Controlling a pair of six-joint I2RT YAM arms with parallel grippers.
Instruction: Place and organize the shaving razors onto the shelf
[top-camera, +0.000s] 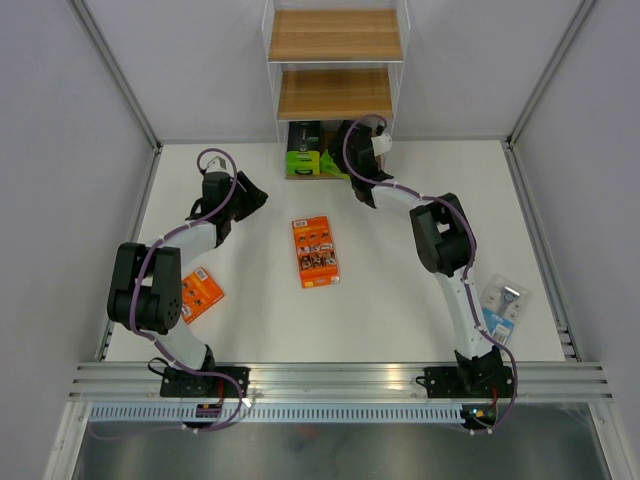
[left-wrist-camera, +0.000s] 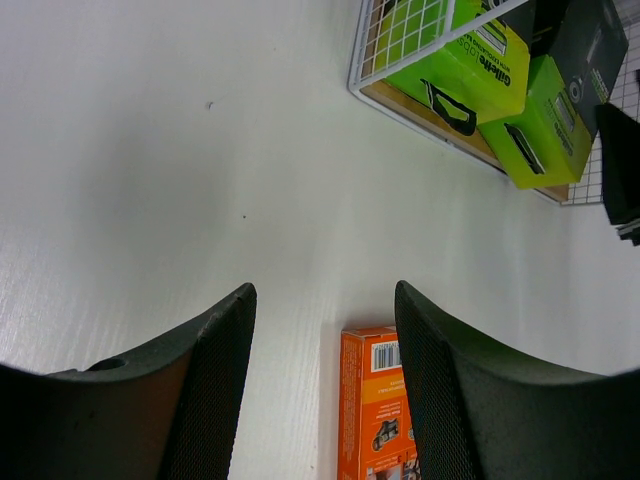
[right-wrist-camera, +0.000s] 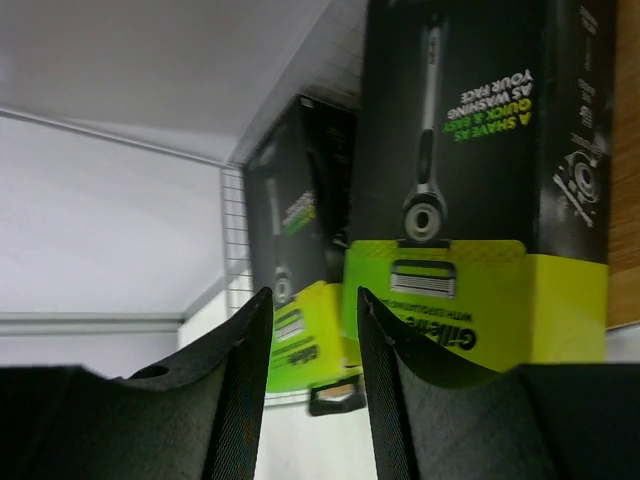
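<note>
The tall three-tier shelf of light wooden boards in a thin white frame is being loaded at its bottom tier, right in front of the right gripper. Its fingers are seen parted with nothing pinched, so this is judged to be the let-go. One green-and-black razor pack is seen just past the right fingertip, and a second green-and-black pack sits farther in, straight ahead. The gripper is best backed straight out, spread wide, so neither pack gets clipped or tipped.

The left gripper is spread and empty too, with an orange flat razor pack just beyond its fingertips. Another orange pack and a light blue blister pack are found well away from any fingers.
</note>
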